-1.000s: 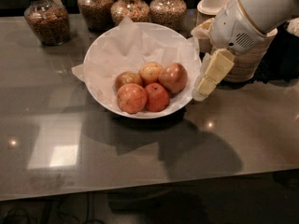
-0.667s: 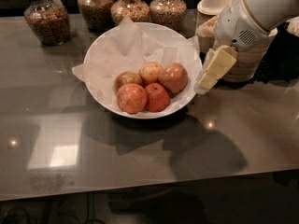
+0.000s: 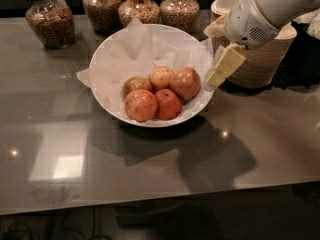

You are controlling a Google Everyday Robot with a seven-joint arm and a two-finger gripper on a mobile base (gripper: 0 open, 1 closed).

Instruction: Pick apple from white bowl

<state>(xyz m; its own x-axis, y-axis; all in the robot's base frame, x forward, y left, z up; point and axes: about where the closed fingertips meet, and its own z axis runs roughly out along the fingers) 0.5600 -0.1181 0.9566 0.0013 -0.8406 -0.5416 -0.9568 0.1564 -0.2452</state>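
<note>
The white bowl [image 3: 107, 69] is wide, lined with crumpled white paper, and stands mid-table with five apples in it. The apple [image 3: 186, 82], glossy reddish-orange with a yellowish blush, lies at the right of the pile, touching a paler apple [image 3: 161, 76] and a deep red one [image 3: 167, 104]. Two more apples [image 3: 141, 105] lie at the left and front. My gripper [image 3: 223, 68] hangs just outside the bowl's right rim, to the right of the apple and slightly above it, holding nothing that shows.
Several glass jars of grains [image 3: 50, 21] stand along the table's back edge. Stacked beige paper bowls [image 3: 260, 59] stand right behind my gripper. The grey glossy table [image 3: 150, 164] stretches to the front.
My gripper has drifted slightly toward the back beside the bowl's right rim. The apples and the bowl have not moved.
</note>
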